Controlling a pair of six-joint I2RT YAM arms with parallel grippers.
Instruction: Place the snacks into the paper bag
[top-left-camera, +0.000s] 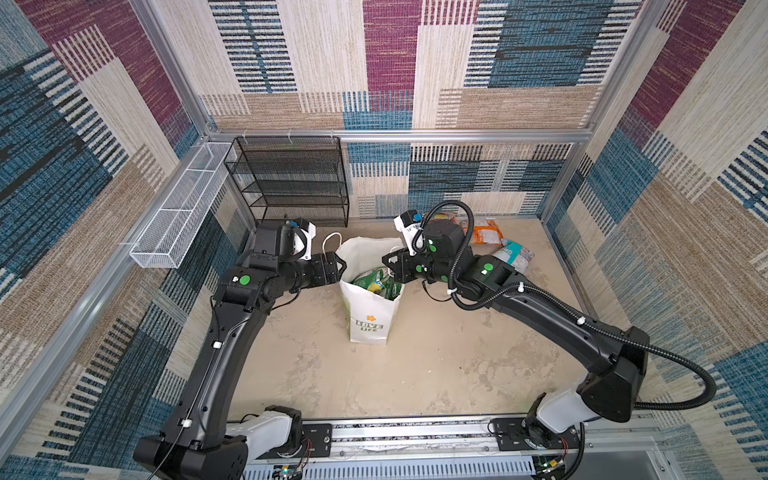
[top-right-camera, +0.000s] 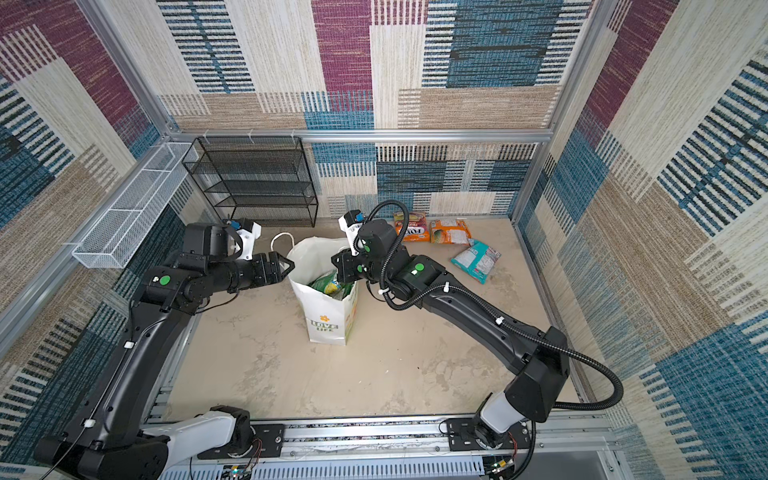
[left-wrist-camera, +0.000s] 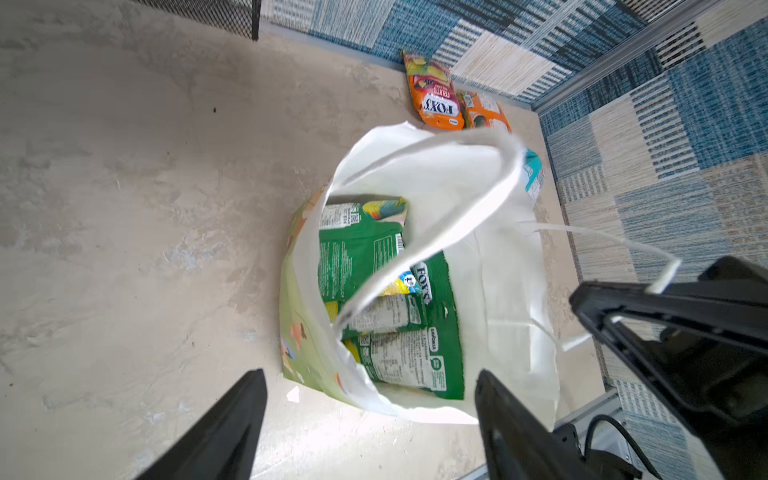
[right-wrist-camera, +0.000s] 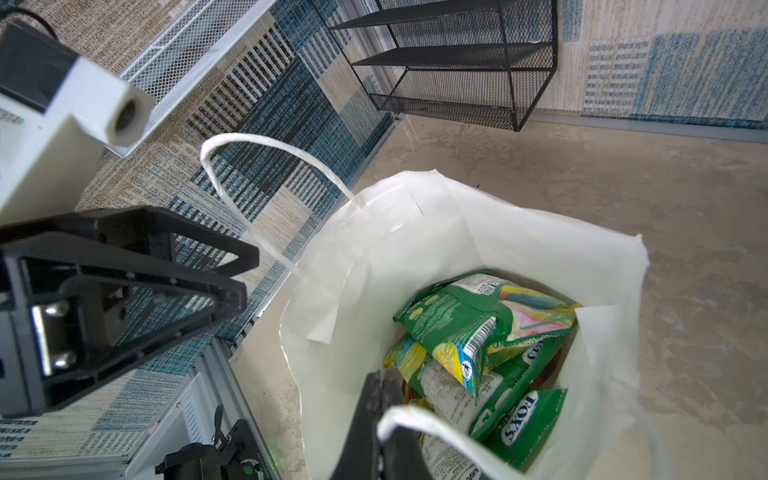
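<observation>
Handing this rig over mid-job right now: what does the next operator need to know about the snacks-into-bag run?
Left hand: open and empty, beside the paper bag, on its left in both top views.
Right hand: shut on the bag's cord handle, holding it taut on the opposite side.
Done: several green snack packets lie inside the upright bag; exact count unclear.
Left to do: three packets lie on the tabletop at the back right: orange FOX'S packet, second orange packet, teal-white packet.
</observation>
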